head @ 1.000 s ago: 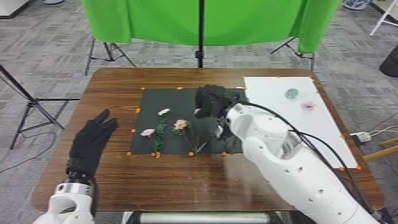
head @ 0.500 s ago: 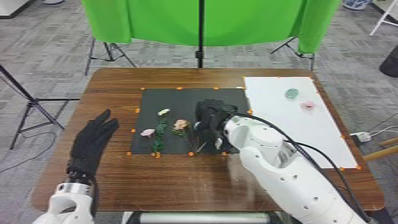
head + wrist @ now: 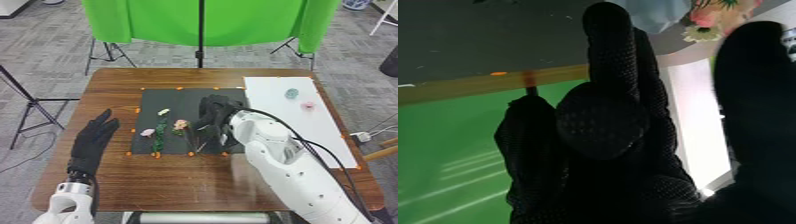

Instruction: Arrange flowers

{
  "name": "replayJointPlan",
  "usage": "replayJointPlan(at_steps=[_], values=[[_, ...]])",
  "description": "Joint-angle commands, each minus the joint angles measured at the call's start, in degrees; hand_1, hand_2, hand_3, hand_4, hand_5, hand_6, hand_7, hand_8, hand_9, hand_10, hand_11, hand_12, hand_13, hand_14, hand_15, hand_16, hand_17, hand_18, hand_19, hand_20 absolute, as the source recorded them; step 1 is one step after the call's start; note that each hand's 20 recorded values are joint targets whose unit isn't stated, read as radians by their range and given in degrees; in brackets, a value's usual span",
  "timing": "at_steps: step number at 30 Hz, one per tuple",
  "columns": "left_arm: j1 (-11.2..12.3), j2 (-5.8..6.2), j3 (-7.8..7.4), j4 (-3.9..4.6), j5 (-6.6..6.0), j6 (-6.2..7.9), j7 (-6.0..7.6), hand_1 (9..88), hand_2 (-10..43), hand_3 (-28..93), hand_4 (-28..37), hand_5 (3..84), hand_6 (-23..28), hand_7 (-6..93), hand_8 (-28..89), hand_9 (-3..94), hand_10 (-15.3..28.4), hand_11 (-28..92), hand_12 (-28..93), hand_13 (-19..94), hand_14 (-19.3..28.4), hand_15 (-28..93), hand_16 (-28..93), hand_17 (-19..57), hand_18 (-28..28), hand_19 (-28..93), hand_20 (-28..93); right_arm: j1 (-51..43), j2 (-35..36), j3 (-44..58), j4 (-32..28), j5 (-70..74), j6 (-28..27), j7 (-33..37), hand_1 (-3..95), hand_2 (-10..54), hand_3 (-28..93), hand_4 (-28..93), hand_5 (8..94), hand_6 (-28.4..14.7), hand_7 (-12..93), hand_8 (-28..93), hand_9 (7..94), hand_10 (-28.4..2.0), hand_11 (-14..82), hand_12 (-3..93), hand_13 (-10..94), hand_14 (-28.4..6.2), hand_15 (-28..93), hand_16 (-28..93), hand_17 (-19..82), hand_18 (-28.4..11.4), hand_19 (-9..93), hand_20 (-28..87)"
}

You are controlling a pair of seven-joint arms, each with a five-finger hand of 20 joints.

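My right hand [image 3: 217, 111] is over the right part of the dark mat [image 3: 178, 96], hiding what lies beneath it. To its left lie a peach flower [image 3: 180, 124], a white flower [image 3: 163, 112] and a mauve flower [image 3: 147, 132] with green foliage [image 3: 159, 137]. In the right wrist view the hand [image 3: 657, 100] has an extended finger and thumb wide apart, another finger bent, and nothing visibly gripped. Peach-pink petals [image 3: 707, 16] and a small white flower [image 3: 703, 33] show beyond the fingertips. My left hand [image 3: 90, 142] hovers open at the table's left.
A white sheet [image 3: 275, 105] on the right bears a blue-green piece [image 3: 291, 93] and a pink flower [image 3: 308, 105]. Orange markers edge the mat on the brown table [image 3: 169, 180]. A pale bluish-grey object [image 3: 654, 12] is near the flowers in the right wrist view.
Over the last second my right hand has come nearer over the mat, then shifted slightly to the right. The left hand and the visible flowers have stayed in place.
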Motion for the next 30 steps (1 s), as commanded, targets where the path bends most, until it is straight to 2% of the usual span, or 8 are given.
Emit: replayJointPlan(at_steps=[1,3,9,13,14,21,26,30], values=[[0.6,-0.44,-0.07,0.13,0.42,-0.43,0.0,22.1,-1.4,63,-23.3,40.1,5.2,4.0,-5,41.0,13.4,11,12,29,15.0,7,2,2.6,11.4,1,16,2.0,3.9,7.5,-3.0,0.0,9.3,1.9,32.0,-9.5,58,-15,66.1,-0.3,14,-7,79.7,-13.5,25.4,24.3,89,-2.1,60,35,64,-10.2,93,55],[0.6,-0.43,-0.11,0.09,0.41,-0.2,-0.03,22.1,-1.4,63,-23.2,40.2,5.2,4.0,-5,41.0,13.5,11,12,30,15.0,7,2,2.6,11.4,1,16,2.9,5.0,10.6,-1.7,-1.5,11.3,5.7,32.1,-9.5,58,-14,66.5,-0.2,14,-7,79.7,-13.5,25.3,24.4,88,-2.7,60,35,63,-10.7,93,55],[1.5,-0.72,-0.39,-0.21,0.25,0.18,-0.08,22.3,-1.4,63,-23.4,40.2,5.2,4.1,-5,41.0,13.4,11,12,30,14.9,7,2,2.6,11.4,1,16,3.4,6.1,19.8,4.3,-8.5,6.2,12.7,32.4,-9.5,57,-13,65.6,-0.9,13,-7,76.3,-14.9,25.4,25.6,85,-4.6,61,35,59,-12.5,93,55],[1.1,-0.65,-0.26,-0.12,0.41,0.04,-0.21,22.3,-1.3,63,-23.4,40.2,5.2,4.1,-5,41.0,13.4,11,12,30,14.9,7,2,2.6,11.3,1,16,1.3,4.6,25.0,8.9,-13.7,2.9,13.7,31.8,-9.5,57,-12,64.1,-1.1,12,-6,74.1,-15.3,24.5,25.9,84,-5.1,62,35,59,-12.6,93,55],[0.8,-0.61,-0.21,-0.06,0.61,-0.3,-0.26,22.2,-1.4,63,-23.3,40.2,5.2,4.0,-5,41.1,13.4,11,12,30,14.9,7,2,2.6,11.3,1,16,0.1,3.0,27.5,12.5,-16.4,0.1,13.9,31.4,-9.5,57,-12,62.5,-1.2,12,-6,71.7,-16.3,23.5,25.8,83,-5.8,63,35,59,-12.8,93,55],[0.7,-0.7,-0.15,-0.01,0.47,-0.1,-0.42,22.2,-1.3,63,-23.3,40.2,5.2,4.0,-5,41.1,13.3,11,12,30,14.9,7,2,2.6,11.3,1,16,-1.6,0.9,29.7,16.4,-16.6,-0.9,14.3,31.0,-9.5,56,-12,61.4,-0.7,11,-6,71.1,-16.4,23.1,25.9,83,-5.9,63,34,59,-12.8,93,55],[0.9,-0.72,-0.26,-0.06,0.36,0.22,-0.41,22.3,-1.2,63,-23.3,40.2,5.2,4.1,-5,41.1,13.4,11,12,30,14.9,7,2,2.6,11.3,1,16,-4.5,0.7,29.8,16.3,-16.3,0.8,13.8,32.3,-9.5,56,-12,62.0,0.1,12,-6,73.0,-15.8,22.5,24.7,85,-4.0,61,33,60,-12.1,93,54],[0.9,-0.84,-0.24,-0.12,0.34,0.18,-0.59,22.4,-1.2,63,-23.2,40.3,5.2,4.1,-5,41.0,13.5,11,12,30,15.0,7,2,2.6,11.3,1,16,-6.2,0.5,29.3,18.3,-17.6,10.5,12.0,43.0,-9.5,59,-14,66.3,1.0,15,-7,77.1,-13.3,24.5,24.1,89,-2.0,59,33,63,-10.7,93,53]])
